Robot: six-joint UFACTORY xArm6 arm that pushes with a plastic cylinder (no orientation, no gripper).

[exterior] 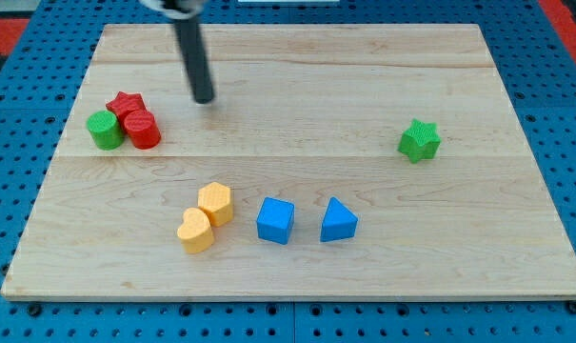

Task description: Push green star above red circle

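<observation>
My tip [205,97], a bare rod with no jaws to spread or press, is moving low over the counter [297,86], up and to the right of the red circle [141,129], while the green star [419,140] sits well apart at the view's right.

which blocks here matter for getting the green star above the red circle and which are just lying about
For the job:
green star
red circle
my tip, up and to the right of the red circle, far left of the star

Lying about:
red star
green circle
yellow hexagon
yellow heart
blue cube
blue triangle
</observation>
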